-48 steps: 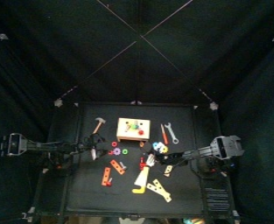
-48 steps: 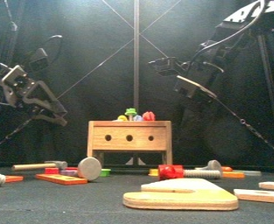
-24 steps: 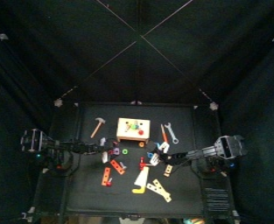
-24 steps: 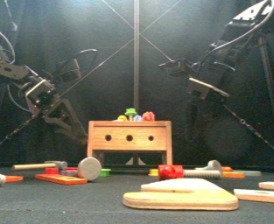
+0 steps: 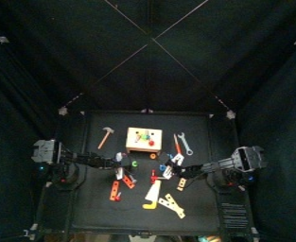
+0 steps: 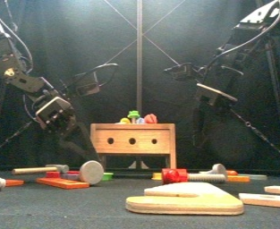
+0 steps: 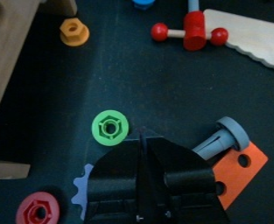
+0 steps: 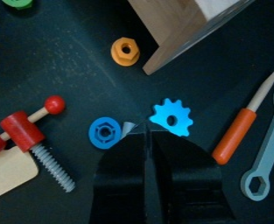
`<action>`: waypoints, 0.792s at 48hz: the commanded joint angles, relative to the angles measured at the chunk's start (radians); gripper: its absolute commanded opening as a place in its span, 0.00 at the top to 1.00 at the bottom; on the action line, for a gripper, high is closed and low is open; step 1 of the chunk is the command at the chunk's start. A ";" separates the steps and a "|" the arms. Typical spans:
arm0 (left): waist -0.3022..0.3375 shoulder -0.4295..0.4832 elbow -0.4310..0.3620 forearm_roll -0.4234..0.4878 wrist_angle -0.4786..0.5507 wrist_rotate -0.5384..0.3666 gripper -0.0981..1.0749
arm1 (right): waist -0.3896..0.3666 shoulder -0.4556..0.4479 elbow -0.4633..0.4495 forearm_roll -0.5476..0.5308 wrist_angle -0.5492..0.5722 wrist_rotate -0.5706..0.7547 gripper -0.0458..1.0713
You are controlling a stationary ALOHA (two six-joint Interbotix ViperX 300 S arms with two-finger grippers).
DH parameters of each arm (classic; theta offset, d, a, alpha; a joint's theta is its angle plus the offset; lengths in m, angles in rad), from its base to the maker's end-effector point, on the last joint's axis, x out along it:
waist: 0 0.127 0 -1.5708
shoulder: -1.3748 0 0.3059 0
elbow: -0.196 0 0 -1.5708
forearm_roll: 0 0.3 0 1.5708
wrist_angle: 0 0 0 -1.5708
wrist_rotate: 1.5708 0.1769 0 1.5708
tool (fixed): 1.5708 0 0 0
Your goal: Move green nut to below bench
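My left pincer [image 7: 145, 142] hangs low over the table [image 7: 163, 79]; spread or pressed together, I cannot tell. The green nut [image 7: 108, 128] lies flat just beside its tip, apparently not gripped, with a red nut [image 7: 38, 210] close by. The bench [image 5: 144, 138] stands mid-table, the green nut near it (on the camera-side of it in the top view). My right pincer [image 8: 147, 133] is pressed together and empty, above a blue gear [image 8: 171, 115] and a blue nut [image 8: 105, 132].

Both arms flank the bench [image 5: 143, 139] among toys.
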 commanded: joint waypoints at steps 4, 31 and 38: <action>0.002 0.026 -0.043 0.002 0.021 0.000 0.53 | -0.005 -0.031 -0.009 -0.002 0.002 0.002 0.77; 0.060 0.069 -0.087 0.002 0.080 -0.002 0.53 | -0.005 -0.025 -0.006 0.015 0.000 0.000 0.77; 0.100 0.072 -0.089 0.002 0.075 -0.002 0.53 | -0.005 -0.025 -0.006 0.015 0.002 0.002 0.77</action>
